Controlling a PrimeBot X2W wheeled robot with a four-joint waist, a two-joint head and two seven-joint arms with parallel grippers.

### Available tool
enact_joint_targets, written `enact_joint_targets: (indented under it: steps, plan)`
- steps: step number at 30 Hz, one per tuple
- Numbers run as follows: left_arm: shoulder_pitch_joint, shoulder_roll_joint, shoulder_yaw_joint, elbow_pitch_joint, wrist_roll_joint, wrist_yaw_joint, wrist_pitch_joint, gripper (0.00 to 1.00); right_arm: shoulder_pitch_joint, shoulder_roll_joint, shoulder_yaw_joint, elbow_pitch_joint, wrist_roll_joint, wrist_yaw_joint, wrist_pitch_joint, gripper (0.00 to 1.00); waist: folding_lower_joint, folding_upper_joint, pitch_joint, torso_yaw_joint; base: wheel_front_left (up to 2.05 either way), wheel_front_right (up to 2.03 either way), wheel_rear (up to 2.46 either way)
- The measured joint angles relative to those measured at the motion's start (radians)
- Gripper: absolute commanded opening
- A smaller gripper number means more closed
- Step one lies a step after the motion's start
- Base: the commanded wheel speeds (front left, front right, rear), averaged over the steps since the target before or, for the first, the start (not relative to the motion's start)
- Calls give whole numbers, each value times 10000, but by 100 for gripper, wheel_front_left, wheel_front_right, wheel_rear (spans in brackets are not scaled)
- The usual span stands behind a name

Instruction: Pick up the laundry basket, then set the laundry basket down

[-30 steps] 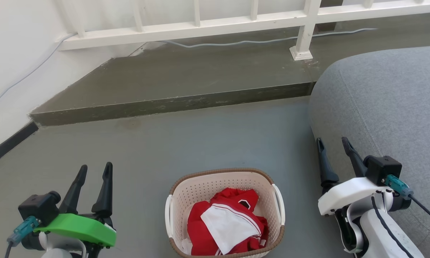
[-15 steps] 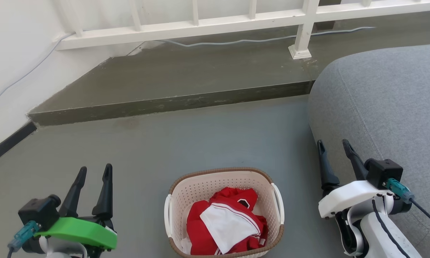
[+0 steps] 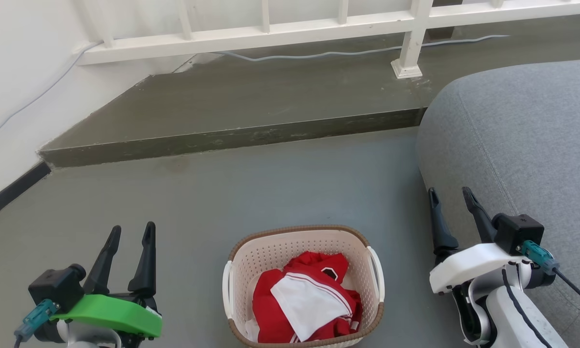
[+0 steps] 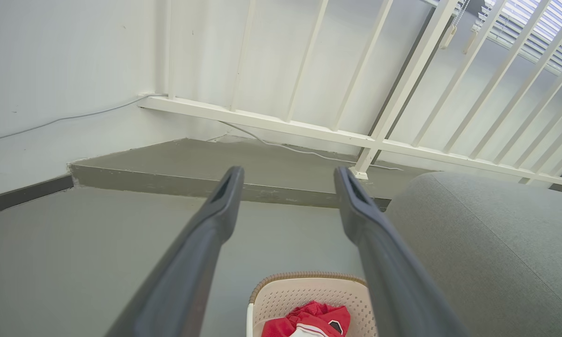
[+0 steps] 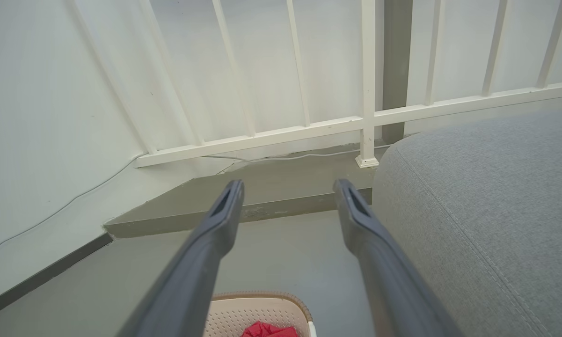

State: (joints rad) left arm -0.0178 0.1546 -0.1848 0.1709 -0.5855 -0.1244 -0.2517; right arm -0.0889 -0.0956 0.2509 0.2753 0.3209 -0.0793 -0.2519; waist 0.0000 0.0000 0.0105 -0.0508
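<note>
Both grippers are released and empty. The left gripper (image 3: 133,226) hovers with its two fingers spread, to the left of the laundry basket (image 3: 290,251) and well apart from it. The right gripper (image 3: 448,191) is spread in the same way to the basket's right, just beside the flank of the grey sofa (image 3: 521,145). Neither gripper touches the basket.

The step in hand appears to be the approach for the pick-up. Proceed as follows:

1. Bring each gripper inward and down to the handle on its own side: the left handle (image 3: 227,290) and the right handle (image 3: 379,280).
2. Do not close until the white bar lies fully between the fingers.
3. Close both grippers together, then raise both arms at one rate so that the basket remains level and its load does not slide.
4. Check the right arm's clearance from the sofa during the swing inward.

The basket stands upright on the grey floor (image 3: 270,193), directly ahead and between the two grippers, well short of the raised step (image 3: 232,140). Its walls are cream and perforated, its rim brown with a woven look, its outline a rounded rectangle. Inside lies a crumpled red and white garment (image 3: 304,299), which sits below the rim.
</note>
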Motion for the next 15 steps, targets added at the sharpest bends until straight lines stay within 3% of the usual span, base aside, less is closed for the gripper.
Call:
enact_joint_targets:
  steps: [15]
  plan:
    - [8,-12,-82,-86,-2,0,0,100,157,90,-150,2,-146,153,0,100,0,0,-44,9,0,0,0]
